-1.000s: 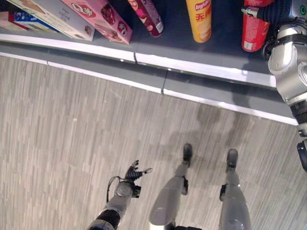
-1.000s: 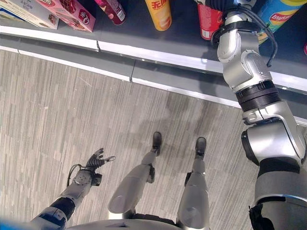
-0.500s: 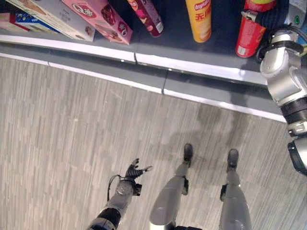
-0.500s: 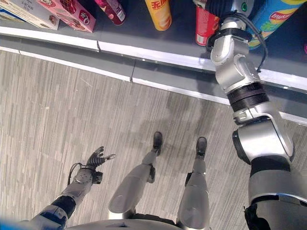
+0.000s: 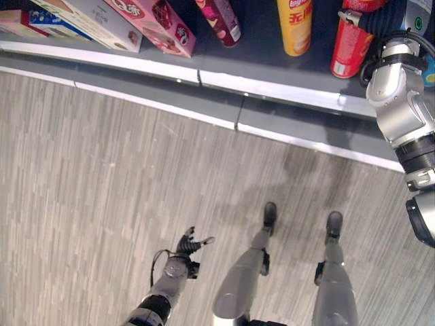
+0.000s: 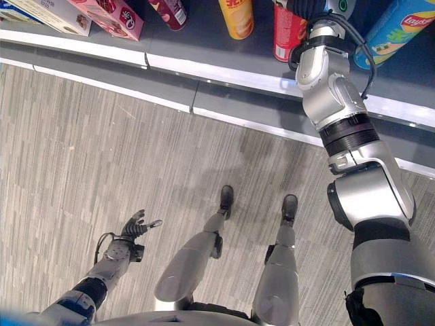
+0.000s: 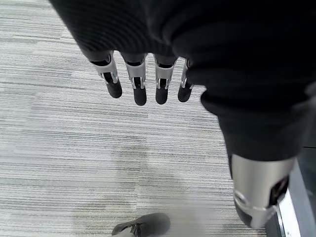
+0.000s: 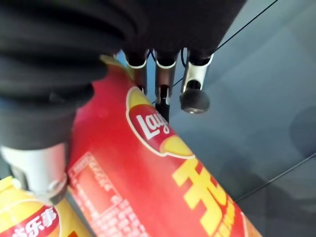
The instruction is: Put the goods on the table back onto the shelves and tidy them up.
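On the shelf (image 5: pixel 285 85), right hand (image 8: pixel 163 74) clasping one red can (image 5: pixel 350 49); left hand (image 5: pixel 189 243) slack

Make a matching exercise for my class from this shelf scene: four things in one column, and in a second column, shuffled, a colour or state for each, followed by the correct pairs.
Column one:
1. left hand
2. can held by the right hand
3. can standing just left of the held one
4. box on the shelf

Column two:
A. yellow
B. pink
C. red
D. open, hanging low over the floor

Pairs: 1-D, 2-C, 3-A, 4-B. The right hand has its fingers round the red can, seen in its own wrist view.
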Tool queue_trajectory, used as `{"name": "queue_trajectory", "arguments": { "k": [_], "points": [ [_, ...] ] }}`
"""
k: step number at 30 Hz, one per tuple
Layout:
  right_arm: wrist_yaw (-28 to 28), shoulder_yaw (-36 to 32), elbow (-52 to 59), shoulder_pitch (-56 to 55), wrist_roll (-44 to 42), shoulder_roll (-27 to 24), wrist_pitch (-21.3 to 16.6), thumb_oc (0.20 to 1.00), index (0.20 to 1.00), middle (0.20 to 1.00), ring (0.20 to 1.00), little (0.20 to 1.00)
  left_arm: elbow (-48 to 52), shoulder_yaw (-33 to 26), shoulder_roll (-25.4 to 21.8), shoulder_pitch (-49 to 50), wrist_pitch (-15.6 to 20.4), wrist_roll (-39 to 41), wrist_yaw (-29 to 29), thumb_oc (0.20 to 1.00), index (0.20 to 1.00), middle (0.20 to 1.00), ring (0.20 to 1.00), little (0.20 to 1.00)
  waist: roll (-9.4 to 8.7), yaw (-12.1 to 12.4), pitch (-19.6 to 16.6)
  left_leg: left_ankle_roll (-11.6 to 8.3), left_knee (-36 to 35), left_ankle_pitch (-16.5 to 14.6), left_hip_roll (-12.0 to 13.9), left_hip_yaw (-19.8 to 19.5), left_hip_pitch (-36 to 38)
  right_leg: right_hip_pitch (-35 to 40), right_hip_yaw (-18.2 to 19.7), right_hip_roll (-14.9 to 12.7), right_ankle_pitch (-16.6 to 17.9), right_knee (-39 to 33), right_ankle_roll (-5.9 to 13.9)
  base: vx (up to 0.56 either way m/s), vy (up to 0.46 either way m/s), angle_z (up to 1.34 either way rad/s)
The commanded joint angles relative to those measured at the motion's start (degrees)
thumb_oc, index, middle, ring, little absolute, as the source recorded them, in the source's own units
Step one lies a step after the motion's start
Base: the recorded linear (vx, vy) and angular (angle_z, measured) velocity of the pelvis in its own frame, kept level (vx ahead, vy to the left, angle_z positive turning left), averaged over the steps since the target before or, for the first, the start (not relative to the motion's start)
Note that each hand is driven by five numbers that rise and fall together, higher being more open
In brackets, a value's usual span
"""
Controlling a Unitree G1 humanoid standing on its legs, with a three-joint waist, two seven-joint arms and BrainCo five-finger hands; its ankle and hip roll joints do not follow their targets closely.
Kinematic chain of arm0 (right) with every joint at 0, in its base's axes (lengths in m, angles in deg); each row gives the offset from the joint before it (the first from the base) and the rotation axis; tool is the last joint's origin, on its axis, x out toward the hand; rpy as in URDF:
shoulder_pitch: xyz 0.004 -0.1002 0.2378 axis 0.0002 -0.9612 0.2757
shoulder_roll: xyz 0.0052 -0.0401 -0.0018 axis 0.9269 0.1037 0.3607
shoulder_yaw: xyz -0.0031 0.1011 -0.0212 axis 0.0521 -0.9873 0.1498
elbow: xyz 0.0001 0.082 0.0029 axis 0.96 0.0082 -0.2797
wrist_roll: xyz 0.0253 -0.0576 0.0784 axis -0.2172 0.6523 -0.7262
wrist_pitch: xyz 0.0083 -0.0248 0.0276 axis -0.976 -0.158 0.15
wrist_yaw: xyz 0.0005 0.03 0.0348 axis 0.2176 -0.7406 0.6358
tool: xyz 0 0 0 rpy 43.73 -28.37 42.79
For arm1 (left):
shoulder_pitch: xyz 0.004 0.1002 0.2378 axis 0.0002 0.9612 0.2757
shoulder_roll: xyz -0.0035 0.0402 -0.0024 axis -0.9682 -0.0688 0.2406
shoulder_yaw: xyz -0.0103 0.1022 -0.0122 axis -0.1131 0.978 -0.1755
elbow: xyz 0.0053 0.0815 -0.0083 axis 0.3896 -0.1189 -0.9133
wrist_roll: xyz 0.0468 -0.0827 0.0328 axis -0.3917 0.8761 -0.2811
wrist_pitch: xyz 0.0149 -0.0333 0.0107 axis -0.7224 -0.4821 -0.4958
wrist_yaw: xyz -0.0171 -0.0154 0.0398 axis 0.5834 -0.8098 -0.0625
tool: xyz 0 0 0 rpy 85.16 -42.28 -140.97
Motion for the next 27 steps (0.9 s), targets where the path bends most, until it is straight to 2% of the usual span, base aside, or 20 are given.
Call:
{"name": "queue_trajectory", "arguments": {
  "k": [1, 21, 22, 23, 27],
  "points": [
    [-2.6, 2.7, -0.2, 7.7, 0.5, -2.6, -1.7, 0.2, 0.2, 0.2, 0.2, 0.2, -1.5, 2.9, -1.7, -1.3, 0.4, 2.5, -0.3, 1.0, 1.0, 1.0, 1.0, 1.0, -0.87, 0.4, -1.5, -4.89, 0.3, -2.9, -0.6, -1.0, -1.2, -2.2, 8.2, -3.2, -7.8, 4.9, 2.77, 0.0, 0.0, 0.0],
    [-2.3, 2.4, 1.2, 5.2, 2.7, -2.0, -1.5, 0.2, 0.2, 0.2, 0.2, 0.2, -2.5, 2.6, -1.3, -2.2, 0.2, 1.9, -0.5, 1.0, 1.0, 1.0, 1.0, 1.0, 0.1, -0.6, -1.4, -5.01, 0.3, -2.7, -0.5, -0.6, -1.0, -3.2, 8.9, -3.0, -8.4, 6.7, 2.72, 0.0, 0.0, -0.01],
    [-2.5, 2.3, 1.6, 4.9, 2.9, -2.0, -1.5, 0.492, 0.492, 0.492, 0.492, 0.492, -2.7, 2.7, -1.2, -2.3, 0.1, 1.8, -0.6, 1.0, 1.0, 1.0, 1.0, 1.0, 0.05, -0.6, -1.4, -5.02, 0.3, -2.7, -0.5, -0.6, -1.0, -3.2, 8.9, -3.0, -8.5, 6.8, 2.74, -0.04, 0.007, 0.0],
    [-2.6, 2.1, 2.1, 4.4, 3.0, -1.6, -1.5, 1.0, 1.0, 1.0, 1.0, 1.0, -2.7, 2.7, -1.1, -2.7, 0.1, 1.6, -0.7, 1.0, 1.0, 1.0, 1.0, 1.0, 0.0, -0.8, -1.4, -5.03, 0.3, -2.7, -0.5, -0.6, -0.9, -3.2, 8.9, -3.0, -8.6, 7.0, 2.73, 0.0, 0.0, 0.0],
    [-3.0, 1.2, 3.8, 3.3, 3.7, -0.6, -1.5, 1.0, 1.0, 1.0, 1.0, 1.0, -2.8, 2.5, -0.9, -2.9, 0.0, 1.8, -0.9, 1.0, 1.0, 1.0, 1.0, 1.0, -0.11, -0.9, -1.5, -4.99, 0.3, -2.8, -0.4, -0.5, -0.7, -3.1, 9.0, -3.1, -8.6, 7.1, 2.68, -0.01, 0.005, 0.0]
  ]
}}
